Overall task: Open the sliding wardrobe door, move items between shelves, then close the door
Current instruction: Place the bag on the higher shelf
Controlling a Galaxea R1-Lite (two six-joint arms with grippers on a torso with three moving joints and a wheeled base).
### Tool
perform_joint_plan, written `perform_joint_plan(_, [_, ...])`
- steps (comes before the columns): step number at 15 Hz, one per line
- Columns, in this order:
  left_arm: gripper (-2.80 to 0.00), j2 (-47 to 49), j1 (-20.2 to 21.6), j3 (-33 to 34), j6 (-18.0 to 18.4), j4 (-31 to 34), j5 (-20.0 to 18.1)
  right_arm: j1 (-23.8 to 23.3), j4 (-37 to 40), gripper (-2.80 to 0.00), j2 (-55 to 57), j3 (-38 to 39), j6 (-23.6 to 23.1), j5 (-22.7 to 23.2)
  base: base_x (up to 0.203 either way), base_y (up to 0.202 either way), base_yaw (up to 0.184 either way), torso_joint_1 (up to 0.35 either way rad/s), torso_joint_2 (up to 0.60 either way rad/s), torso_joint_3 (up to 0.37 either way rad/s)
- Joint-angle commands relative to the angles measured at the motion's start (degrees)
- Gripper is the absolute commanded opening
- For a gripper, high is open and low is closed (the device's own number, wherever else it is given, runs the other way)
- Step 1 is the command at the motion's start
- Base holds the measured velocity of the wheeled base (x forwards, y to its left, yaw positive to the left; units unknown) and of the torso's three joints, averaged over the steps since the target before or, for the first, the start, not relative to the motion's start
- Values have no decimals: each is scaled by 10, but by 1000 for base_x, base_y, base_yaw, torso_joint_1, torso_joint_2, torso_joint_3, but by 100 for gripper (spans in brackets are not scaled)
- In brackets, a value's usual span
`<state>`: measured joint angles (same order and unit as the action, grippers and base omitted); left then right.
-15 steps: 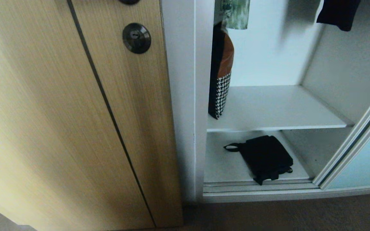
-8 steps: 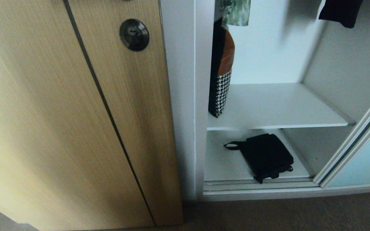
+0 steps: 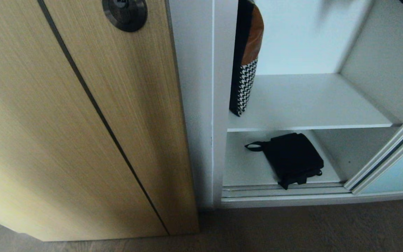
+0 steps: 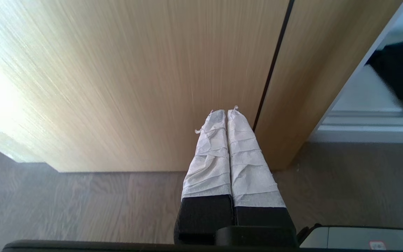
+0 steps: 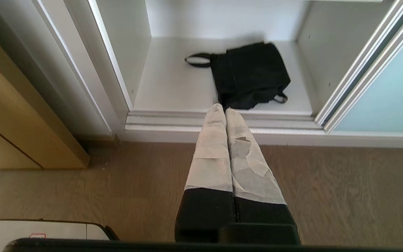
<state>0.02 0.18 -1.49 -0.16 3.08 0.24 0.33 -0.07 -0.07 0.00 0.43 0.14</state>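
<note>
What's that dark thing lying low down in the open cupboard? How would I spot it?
Look into the white wardrobe, right of the tan wood door. Under the shelf that carries an upright houndstooth cushion, a black bag lies flat on the bottom board, near the front track. It is the only soft, all-black thing there, with a strap loop sticking out.

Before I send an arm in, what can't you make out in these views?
- Cushion: head view, top cut off by the frame edge, left side behind the white post.
- Sliding door: only part shows at the right edge.
- Black bag: right wrist view, near edge behind the shut right gripper.
</note>
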Motion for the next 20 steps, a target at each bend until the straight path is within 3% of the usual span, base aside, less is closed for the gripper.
perform_joint_plan(1, [-280,2,0,0,0,0,0,0,0,-280,-1,1,0,0,0,0,0,-1,1,-194])
perform_joint_plan(20, [-280,2,0,0,0,0,0,0,0,-280,-1,1,0,0,0,0,0,4,2,-198])
